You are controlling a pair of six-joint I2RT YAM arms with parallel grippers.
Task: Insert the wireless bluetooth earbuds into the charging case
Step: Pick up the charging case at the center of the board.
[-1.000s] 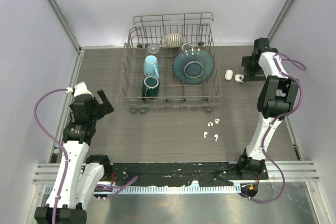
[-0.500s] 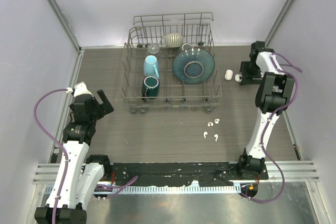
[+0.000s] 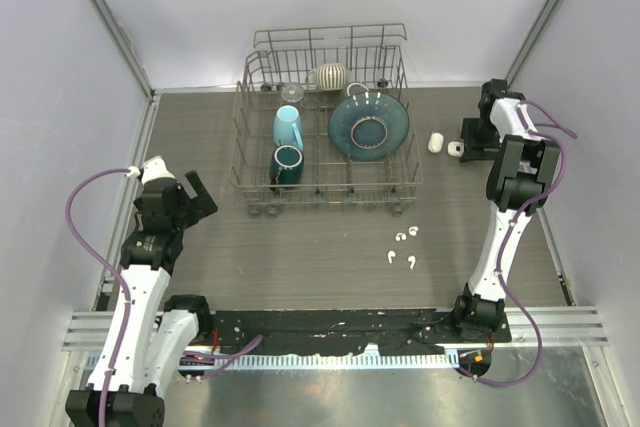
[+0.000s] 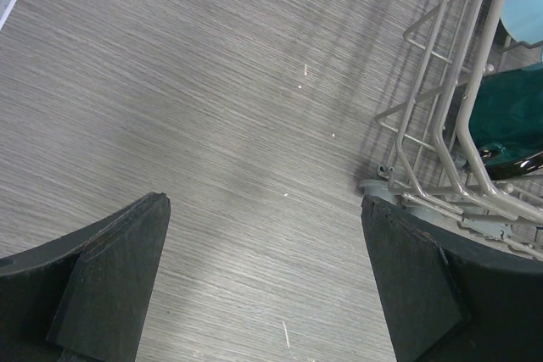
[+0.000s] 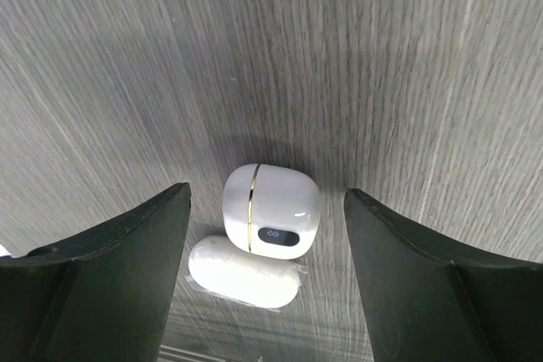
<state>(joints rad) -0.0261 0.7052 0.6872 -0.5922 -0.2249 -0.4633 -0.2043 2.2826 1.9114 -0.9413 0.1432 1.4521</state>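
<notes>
Four tiny white earbuds lie loose on the table in front of the rack in the top view: two side by side, and two a little nearer. Two white charging cases lie at the right: an oval one and a rounded one with a gold seam and small display, slightly apart, both closed. My right gripper is open and empty above them, a finger on each side. My left gripper is open and empty at the far left.
A wire dish rack stands at the back middle, holding a teal plate, a light blue cup, a dark teal cup and a ribbed bowl. Grey walls close in both sides.
My right gripper has shifted slightly over the two cases, its wrist turning a little. The left arm, cases and earbuds have not moved.
</notes>
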